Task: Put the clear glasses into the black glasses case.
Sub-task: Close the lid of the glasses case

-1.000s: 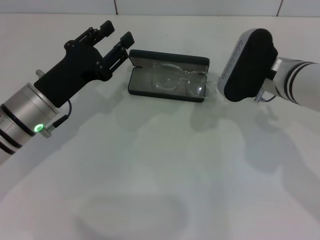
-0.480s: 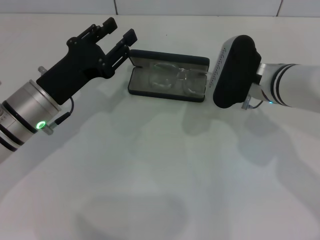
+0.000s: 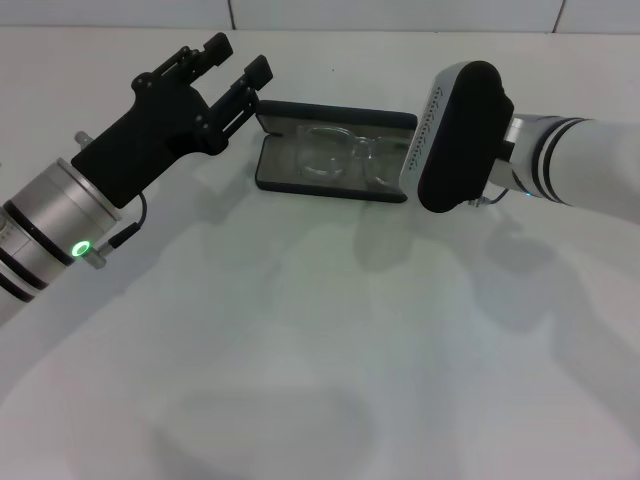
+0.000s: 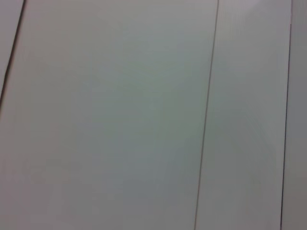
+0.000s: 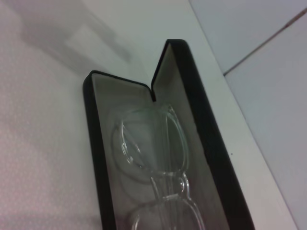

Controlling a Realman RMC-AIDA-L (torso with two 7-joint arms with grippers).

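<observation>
The black glasses case (image 3: pixel 330 189) lies open at the table's far middle, its lid (image 3: pixel 340 112) standing up at the back. The clear glasses (image 3: pixel 335 152) lie inside on the grey lining. My right wrist view looks down along the case (image 5: pixel 97 158) and shows the glasses (image 5: pixel 153 143) resting in the tray. My left gripper (image 3: pixel 238 62) hovers open and empty just off the case's left end. My right gripper (image 3: pixel 455 135) shows only as a black housing that covers the case's right end.
The white table (image 3: pixel 320 340) stretches toward me from the case. A tiled wall (image 3: pixel 400 12) runs close behind the case. The left wrist view shows only pale tiles (image 4: pixel 120 115).
My right arm has moved left, so its housing now hides the case's right end. The glasses sit further left in the case than a second ago. The left arm has barely shifted.
</observation>
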